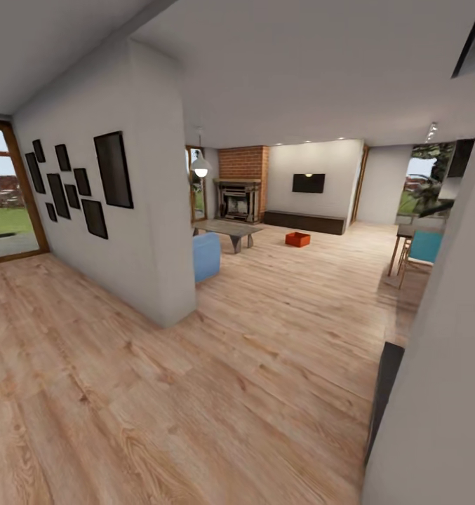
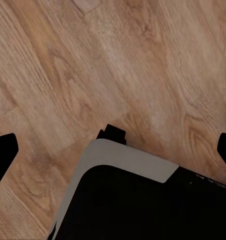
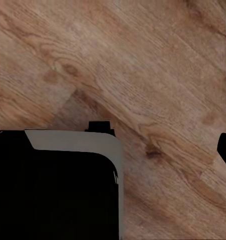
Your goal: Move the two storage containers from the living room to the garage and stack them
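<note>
Currently the robot faces the living room [image 1: 293,203] across pale plank floor [image 1: 195,393]. One storage container [image 1: 297,239] sits on the floor near the low cabinet [image 1: 304,221], far ahead. The base should probably approach straight, clearing the wall corner [image 1: 170,280]. The wrist views look down at planks; jaw opening cannot be told.

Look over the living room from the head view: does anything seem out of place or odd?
One thing: an orange-red storage container sits alone on the open wood-plank floor, in front of the long dark cabinet, rather than stored away. Nothing looks spilled, tipped or damaged.
</note>
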Motion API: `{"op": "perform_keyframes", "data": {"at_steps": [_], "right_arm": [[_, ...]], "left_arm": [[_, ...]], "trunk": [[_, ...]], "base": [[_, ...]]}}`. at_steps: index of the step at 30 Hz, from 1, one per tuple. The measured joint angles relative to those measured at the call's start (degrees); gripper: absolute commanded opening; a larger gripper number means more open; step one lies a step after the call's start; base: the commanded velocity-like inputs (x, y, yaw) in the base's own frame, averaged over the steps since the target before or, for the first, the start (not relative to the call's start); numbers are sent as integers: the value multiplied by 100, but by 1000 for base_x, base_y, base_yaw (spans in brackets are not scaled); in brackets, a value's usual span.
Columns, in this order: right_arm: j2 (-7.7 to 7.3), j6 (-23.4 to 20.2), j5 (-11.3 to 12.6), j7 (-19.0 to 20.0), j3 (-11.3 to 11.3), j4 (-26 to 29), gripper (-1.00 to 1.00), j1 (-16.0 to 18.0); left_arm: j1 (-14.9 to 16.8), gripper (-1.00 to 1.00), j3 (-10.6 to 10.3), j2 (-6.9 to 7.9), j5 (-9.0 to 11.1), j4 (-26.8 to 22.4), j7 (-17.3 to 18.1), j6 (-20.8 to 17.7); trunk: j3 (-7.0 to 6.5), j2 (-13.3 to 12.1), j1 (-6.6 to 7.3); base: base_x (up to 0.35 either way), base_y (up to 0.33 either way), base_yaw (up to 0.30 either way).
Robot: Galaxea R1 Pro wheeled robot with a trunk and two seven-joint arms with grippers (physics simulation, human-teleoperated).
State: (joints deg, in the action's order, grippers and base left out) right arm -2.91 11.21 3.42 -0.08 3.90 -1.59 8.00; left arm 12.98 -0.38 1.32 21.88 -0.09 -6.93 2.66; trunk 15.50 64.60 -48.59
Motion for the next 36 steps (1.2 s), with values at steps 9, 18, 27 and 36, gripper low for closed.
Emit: {"op": "perform_keyframes", "data": {"at_steps": [9, 18, 27, 36], "right_arm": [[1, 0, 0, 0, 0, 0, 100, 0], [-6, -2, -7, 0, 0, 0, 100, 1], [-8, -11, -3, 0, 6, -1, 100, 1], [-6, -3, -1, 0, 2, 0, 100, 1]], "left_arm": [[0, 100, 0, 0, 0, 0, 0, 0], [-1, 100, 0, 0, 1, -2, 0, -1], [-1, 100, 0, 0, 1, -2, 0, 0], [-1, 100, 0, 0, 1, -2, 0, 0]], "trunk": [[0, 0, 0], [0, 0, 0], [0, 0, 0], [0, 0, 0]], "base": [[322, 0, -243], [322, 0, -145], [322, 0, -3], [322, 0, 0]]}}
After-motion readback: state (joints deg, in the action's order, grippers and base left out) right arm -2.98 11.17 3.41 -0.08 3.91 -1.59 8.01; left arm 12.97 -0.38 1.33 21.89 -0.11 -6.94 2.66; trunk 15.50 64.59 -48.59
